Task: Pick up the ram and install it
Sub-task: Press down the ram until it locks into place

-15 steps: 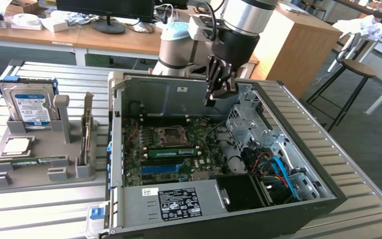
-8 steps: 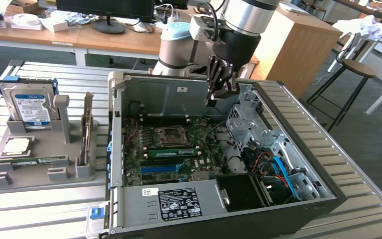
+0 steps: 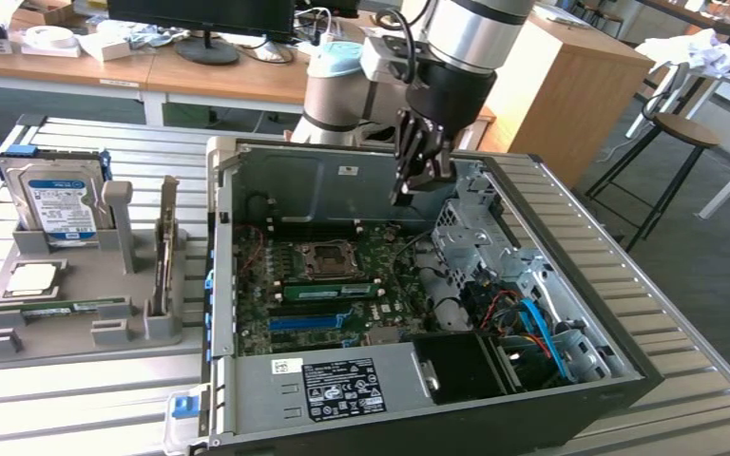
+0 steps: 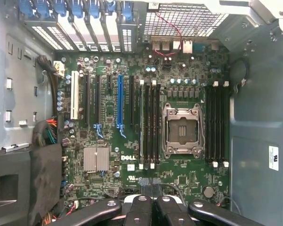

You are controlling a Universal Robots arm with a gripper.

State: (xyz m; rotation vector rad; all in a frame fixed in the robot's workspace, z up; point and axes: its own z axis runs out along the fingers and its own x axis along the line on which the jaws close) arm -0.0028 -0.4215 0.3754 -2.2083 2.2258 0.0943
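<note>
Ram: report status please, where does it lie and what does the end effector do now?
End effector shut, nothing seen held, above open computer case. Ram flat in grey tray, exterior view's left, untouched. Nothing lies on it.

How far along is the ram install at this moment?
Done: unconfirmed. A green stick appears to sit in a slot beside the socket, possibly seated. In hand: nothing visible. The gripper is shut and hovers over the open case. Left: a ram lies in the grey holder outside the case, not picked up.
</note>
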